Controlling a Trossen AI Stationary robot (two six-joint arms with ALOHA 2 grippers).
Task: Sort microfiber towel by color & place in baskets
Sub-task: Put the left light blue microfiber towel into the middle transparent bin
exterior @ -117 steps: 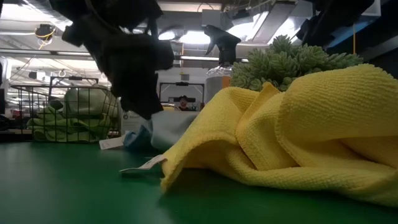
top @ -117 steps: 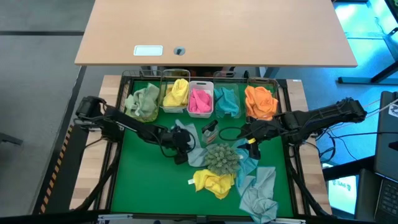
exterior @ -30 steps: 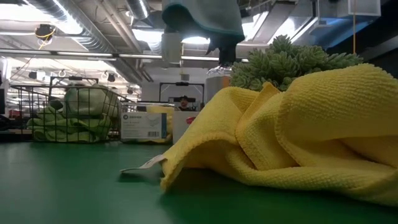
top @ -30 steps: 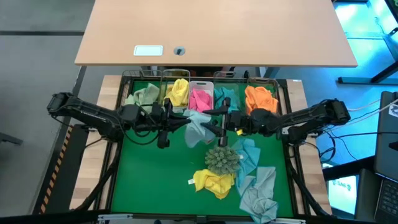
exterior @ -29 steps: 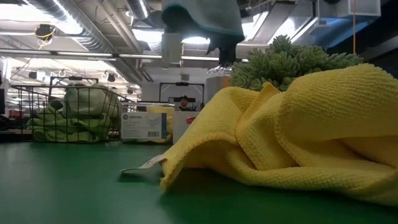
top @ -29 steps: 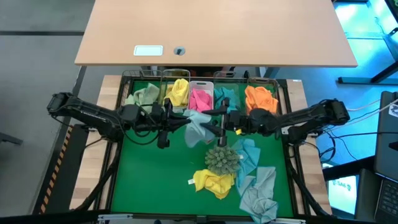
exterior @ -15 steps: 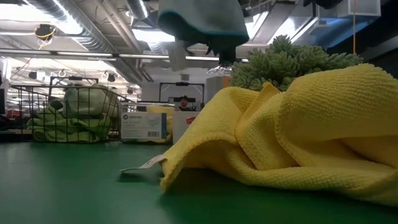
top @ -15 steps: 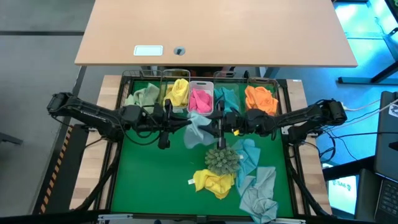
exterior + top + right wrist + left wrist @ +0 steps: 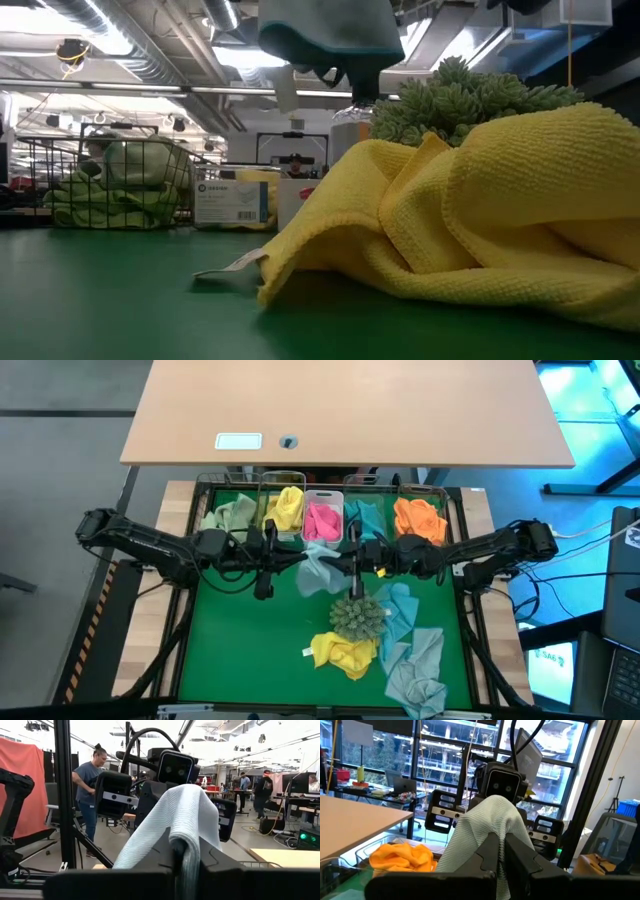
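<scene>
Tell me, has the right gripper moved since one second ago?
Yes, slightly. In the high view the right gripper has closed its fingers and now pinches the light-blue towel.

Five baskets in a row along the far edge of the green mat, one light blue towel held up between both grippers.

From left: wire basket [image 9: 226,520] with pale green towels, clear bin [image 9: 283,510] with yellow, white bin [image 9: 322,520] with pink, clear bin [image 9: 364,518] with teal, clear bin [image 9: 420,520] with orange, heaped above the rim. Light blue towel [image 9: 320,567] hanging in mid-air just in front of the pink and teal bins, pinched by left gripper [image 9: 303,557] and right gripper [image 9: 347,563], draped over both sets of closed fingers. Loose on the mat nearer: crumpled yellow towel [image 9: 344,652], blue-grey towels [image 9: 412,660] beside it.
</scene>
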